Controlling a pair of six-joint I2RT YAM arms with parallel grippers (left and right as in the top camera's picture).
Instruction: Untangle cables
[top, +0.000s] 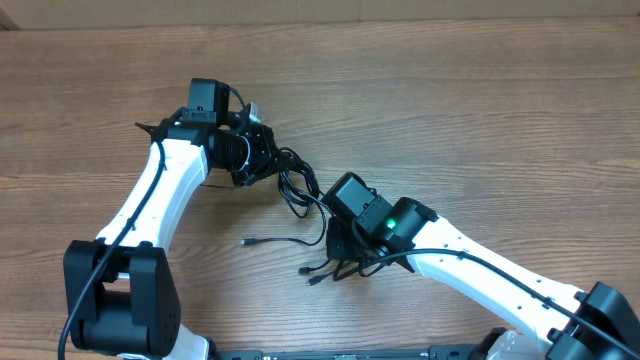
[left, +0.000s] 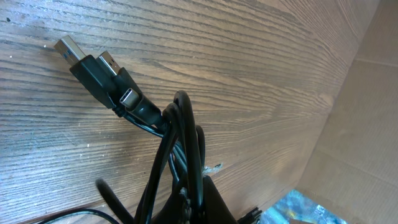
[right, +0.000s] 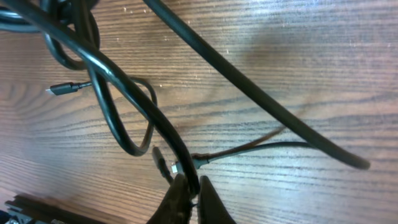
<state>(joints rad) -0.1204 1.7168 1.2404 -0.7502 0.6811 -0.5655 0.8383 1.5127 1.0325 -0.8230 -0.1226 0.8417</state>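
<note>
The left claw is closed on a bundle of cables, several strands rising together from between its fingers. The right claw is pinched shut on a single strand where it meets the fingertips. The tangle lies near the middle of the table, strung between the two claws, with loose ends trailing toward the near edge. Handling, as judged: the cords are light, limp and smooth-jacketed, so they will sag, drag neighbouring loops and may slip through a light pinch. The silver-tipped plugs are rigid and will snag in loops. Take hold just behind a plug and feed it out.
</note>
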